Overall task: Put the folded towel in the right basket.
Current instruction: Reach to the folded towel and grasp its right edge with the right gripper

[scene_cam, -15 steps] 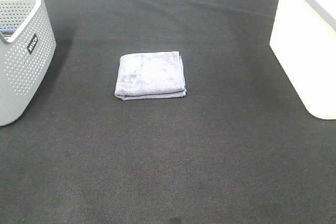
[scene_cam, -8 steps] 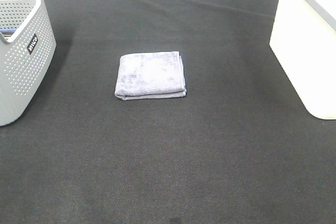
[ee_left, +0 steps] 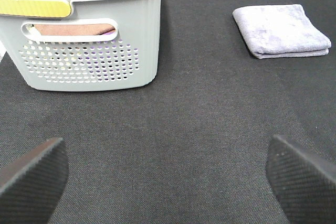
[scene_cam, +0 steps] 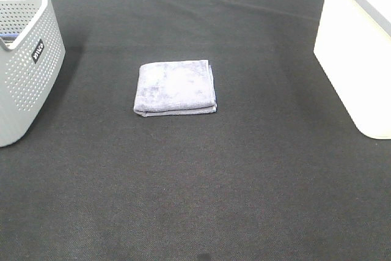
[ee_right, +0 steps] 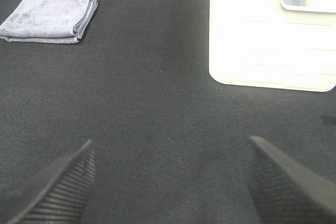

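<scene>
A folded lavender towel (scene_cam: 176, 87) lies flat on the black cloth near the middle of the table; it also shows in the left wrist view (ee_left: 281, 29) and the right wrist view (ee_right: 50, 16). The right basket (scene_cam: 360, 41) is white and stands at the right edge; the right wrist view (ee_right: 273, 35) shows its side and a handle slot. Neither gripper shows in the high view. My left gripper (ee_left: 168, 182) is open and empty, well short of the towel. My right gripper (ee_right: 170, 182) is open and empty, facing between towel and white basket.
A grey perforated basket (scene_cam: 24, 59) stands at the left edge; the left wrist view (ee_left: 84, 35) shows folded cloths and a dark hanger inside it. The black table cloth (scene_cam: 195, 181) covers the whole surface.
</scene>
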Robot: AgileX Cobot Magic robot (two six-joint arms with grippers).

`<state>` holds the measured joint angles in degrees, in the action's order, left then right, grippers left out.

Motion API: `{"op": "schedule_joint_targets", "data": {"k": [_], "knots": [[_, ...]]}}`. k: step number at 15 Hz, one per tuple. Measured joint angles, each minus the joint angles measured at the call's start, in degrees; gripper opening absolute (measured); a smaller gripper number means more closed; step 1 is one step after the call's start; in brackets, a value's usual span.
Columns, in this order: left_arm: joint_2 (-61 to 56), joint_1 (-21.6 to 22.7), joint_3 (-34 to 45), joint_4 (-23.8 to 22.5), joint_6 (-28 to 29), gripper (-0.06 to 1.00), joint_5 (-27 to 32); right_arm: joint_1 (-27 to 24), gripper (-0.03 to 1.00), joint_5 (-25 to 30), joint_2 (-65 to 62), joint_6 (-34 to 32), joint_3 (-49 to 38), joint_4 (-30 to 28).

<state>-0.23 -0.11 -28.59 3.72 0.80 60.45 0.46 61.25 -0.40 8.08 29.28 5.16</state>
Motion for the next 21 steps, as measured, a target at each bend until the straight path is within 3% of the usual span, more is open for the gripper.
{"op": "schedule_joint_targets", "data": {"k": [21], "knots": [[0.0,0.0,0.0,0.0,0.0,0.97,0.0,0.0,0.74,-0.17,0.11,0.0,0.0,0.0]]}}
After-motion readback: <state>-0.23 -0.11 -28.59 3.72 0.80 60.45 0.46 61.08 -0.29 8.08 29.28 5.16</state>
